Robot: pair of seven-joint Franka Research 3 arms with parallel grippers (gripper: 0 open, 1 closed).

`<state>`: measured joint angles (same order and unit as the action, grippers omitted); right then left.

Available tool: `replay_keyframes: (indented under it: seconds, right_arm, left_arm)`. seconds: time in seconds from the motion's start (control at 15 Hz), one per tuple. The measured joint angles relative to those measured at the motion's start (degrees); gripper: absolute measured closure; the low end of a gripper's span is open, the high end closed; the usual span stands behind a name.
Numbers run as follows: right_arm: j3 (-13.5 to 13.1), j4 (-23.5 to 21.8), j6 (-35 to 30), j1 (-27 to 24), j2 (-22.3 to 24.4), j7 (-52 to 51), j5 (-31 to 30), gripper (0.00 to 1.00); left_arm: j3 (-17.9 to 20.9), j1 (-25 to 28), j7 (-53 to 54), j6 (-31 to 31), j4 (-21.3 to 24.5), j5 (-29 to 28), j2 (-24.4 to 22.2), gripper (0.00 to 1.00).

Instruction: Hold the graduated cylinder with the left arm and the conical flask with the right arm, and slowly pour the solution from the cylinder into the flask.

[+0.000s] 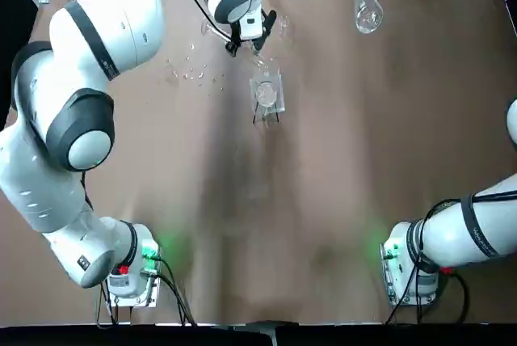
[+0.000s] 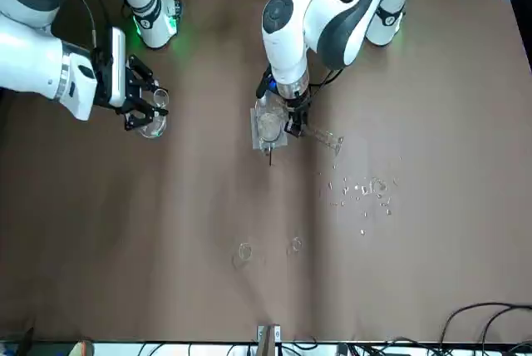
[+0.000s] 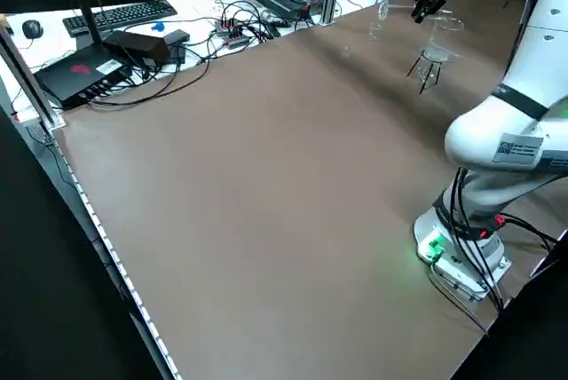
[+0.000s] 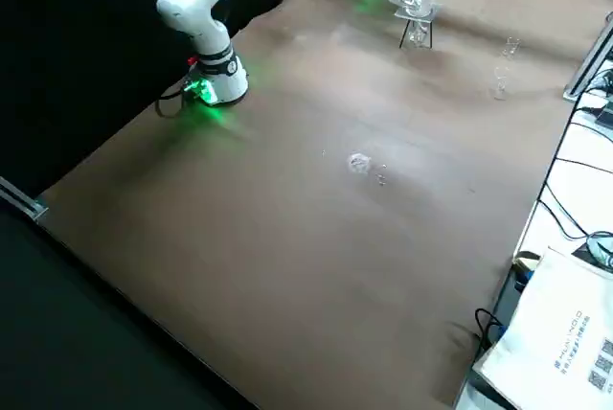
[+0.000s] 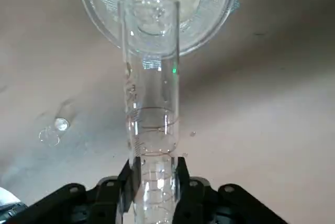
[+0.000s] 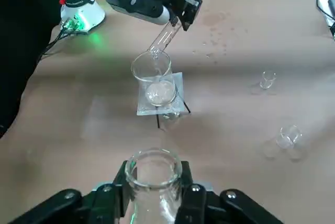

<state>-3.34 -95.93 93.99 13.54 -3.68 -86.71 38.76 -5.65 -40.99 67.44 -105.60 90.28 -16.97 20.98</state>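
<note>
My left gripper (image 1: 250, 35) is shut on the graduated cylinder (image 5: 152, 130), a thin clear tube. The cylinder is tilted, with its mouth over a glass beaker (image 6: 152, 72) on a square gauze stand (image 1: 266, 91) at the table's far middle. Its flared foot (image 2: 334, 140) sticks out behind the fingers. My right gripper (image 2: 141, 108) is shut on the neck of the conical flask (image 6: 154, 174). It holds the flask (image 1: 367, 13) in the air at the far right of the table, well apart from the cylinder.
Scattered drops or glass bits (image 2: 362, 190) lie on the brown table beside the stand. Two small clear vials (image 2: 243, 252) (image 2: 295, 245) stand near the far edge. Cables and a keyboard (image 3: 124, 14) lie beyond the table.
</note>
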Motion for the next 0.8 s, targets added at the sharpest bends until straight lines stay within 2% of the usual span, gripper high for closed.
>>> replay_keyframes:
  seconds: [0.33, 0.53, 0.8]
  right_arm:
    - [0.00, -0.03, 0.69, 1.42, 0.00, 1.76, -0.45, 0.61]
    - [0.01, -0.15, 2.08, 2.84, 0.00, 3.25, -0.58, 0.61]
    - [0.03, -0.30, 3.52, 5.46, 0.00, 6.84, -2.43, 0.61]
  left_arm:
    - [0.04, 0.16, -0.30, 0.03, -0.21, 0.43, -0.17, 0.66]
    - [0.44, 2.22, -0.30, 0.06, -0.35, 8.94, -0.63, 0.66]
    - [0.35, 9.24, 1.66, 0.07, -0.61, 21.56, -1.84, 0.66]
